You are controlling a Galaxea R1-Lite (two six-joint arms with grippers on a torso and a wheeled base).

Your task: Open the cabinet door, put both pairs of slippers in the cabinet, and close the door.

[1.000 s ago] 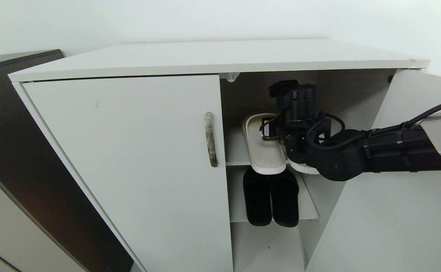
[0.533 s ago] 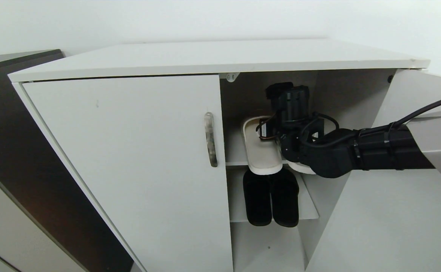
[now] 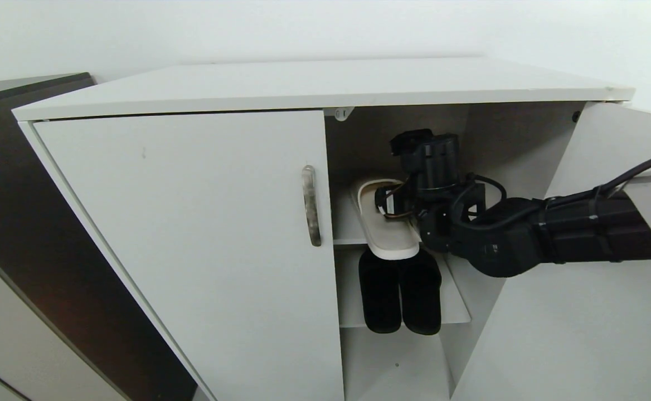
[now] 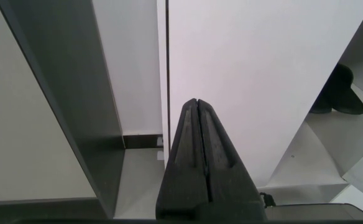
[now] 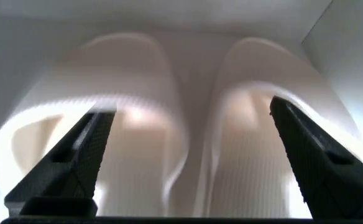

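The white slippers [image 3: 388, 228] lie side by side on the cabinet's upper shelf, heels hanging over its front edge. The black slippers [image 3: 399, 295] rest on the shelf [image 3: 459, 314] below. My right arm reaches into the upper compartment, its wrist over the right-hand white slipper. In the right wrist view my right gripper [image 5: 191, 111] is open, one finger above each of the white slippers [image 5: 188, 155], gripping nothing. My left gripper [image 4: 197, 106] is shut and empty, low in front of the closed left door [image 4: 243, 74], with a black slipper [image 4: 340, 93] off to the side.
The right cabinet door [image 3: 582, 312] stands wide open beneath my right arm. The left door [image 3: 192, 250] is closed, with a metal handle [image 3: 310, 206]. A dark panel [image 3: 24, 223] leans beside the cabinet on the left. The bottom compartment [image 3: 392, 367] is bare.
My right wrist shifted left, then a little lower inside the upper compartment. The white slippers moved slightly with it, and the left one now angles toward the left.
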